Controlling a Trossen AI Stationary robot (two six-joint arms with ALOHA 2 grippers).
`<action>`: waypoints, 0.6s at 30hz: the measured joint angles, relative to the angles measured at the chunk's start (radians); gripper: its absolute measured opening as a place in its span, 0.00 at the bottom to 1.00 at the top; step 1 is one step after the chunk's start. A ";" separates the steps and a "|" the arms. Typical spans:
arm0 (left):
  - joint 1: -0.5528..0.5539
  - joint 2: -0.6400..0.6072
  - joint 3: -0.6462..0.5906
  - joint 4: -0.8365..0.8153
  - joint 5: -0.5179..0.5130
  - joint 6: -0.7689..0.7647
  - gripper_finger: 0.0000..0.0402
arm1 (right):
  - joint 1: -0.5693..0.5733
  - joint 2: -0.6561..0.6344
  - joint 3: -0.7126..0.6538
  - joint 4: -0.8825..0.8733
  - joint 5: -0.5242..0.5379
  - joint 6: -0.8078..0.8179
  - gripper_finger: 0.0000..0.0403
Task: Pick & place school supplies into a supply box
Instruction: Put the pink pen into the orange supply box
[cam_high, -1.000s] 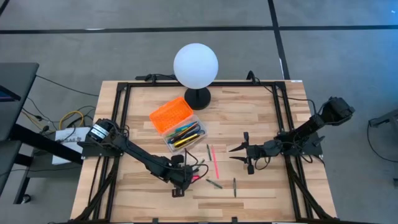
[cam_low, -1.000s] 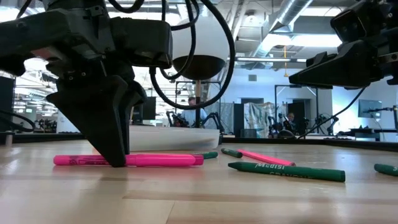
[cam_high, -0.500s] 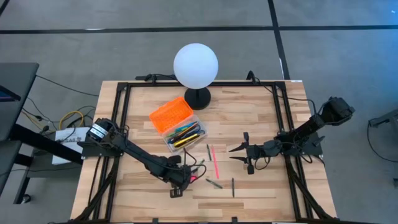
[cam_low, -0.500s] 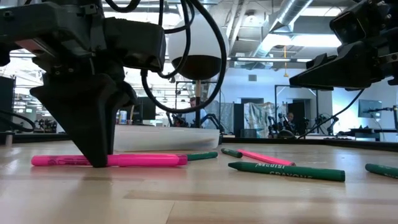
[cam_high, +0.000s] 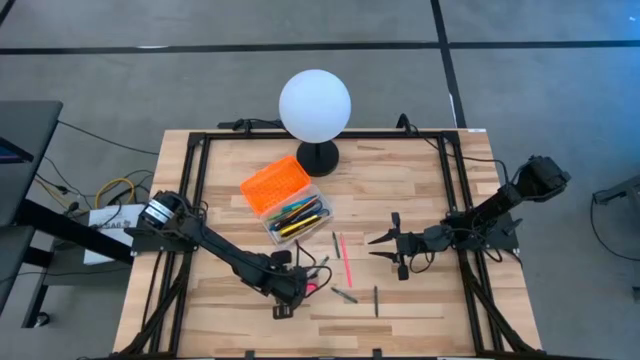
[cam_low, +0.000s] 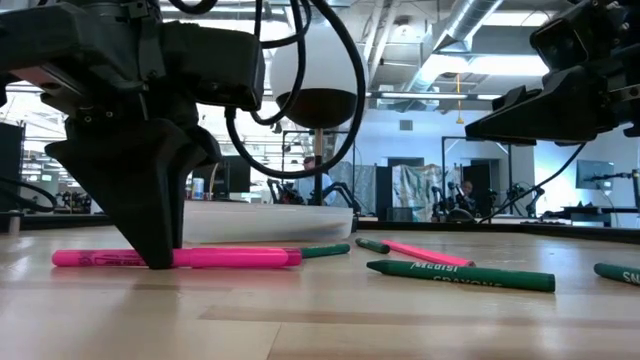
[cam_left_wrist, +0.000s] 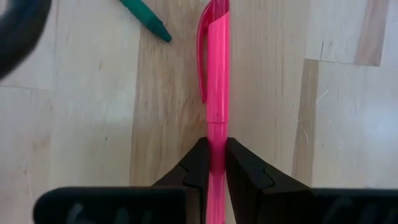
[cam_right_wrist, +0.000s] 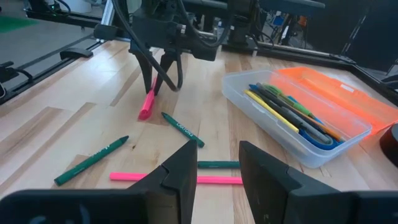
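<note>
A pink marker (cam_low: 240, 258) with a clip lies flat on the wooden table (cam_high: 420, 180) near the front, and my left gripper (cam_left_wrist: 214, 163) stands over it, shut on its barrel. The supply box (cam_high: 297, 218), a clear body holding several pens, stands mid-table with its orange lid (cam_high: 275, 183) folded open beside it. A pink pencil (cam_high: 346, 262) and green crayons (cam_high: 344, 295) lie loose on the wood between the arms. My right gripper (cam_right_wrist: 217, 165) hangs open above the table's right half (cam_high: 385, 247), nothing between its fingers. My left gripper pinches the pink marker's barrel (cam_left_wrist: 214, 134) between its two fingers, somewhat off the middle, on the end away from the clip. The fingers (cam_low: 158, 240) come from above, pointing steeply down, and lie across the marker. The marker lies level on the table.
A white globe lamp (cam_high: 315, 105) on a black foot stands at the far edge behind the box. A black frame (cam_high: 200, 170) runs around the tabletop. Another green crayon (cam_high: 376, 300) lies near the front, and bare wood shows on the far right.
My left gripper's fingertips and the pink marker between them have slid a little toward the table's left edge, the marker staying flat on the wood. My right gripper has kept still.
</note>
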 joint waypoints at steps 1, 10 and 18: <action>0.000 0.000 0.006 -0.005 -0.001 0.005 0.07 | 0.000 0.000 0.000 0.000 0.000 0.000 0.28; -0.019 0.009 0.084 -0.057 -0.014 0.060 0.07 | 0.000 0.000 0.000 -0.001 0.000 0.005 0.28; -0.021 0.008 0.098 -0.069 -0.033 0.067 0.07 | 0.000 0.000 0.000 -0.004 0.000 0.017 0.28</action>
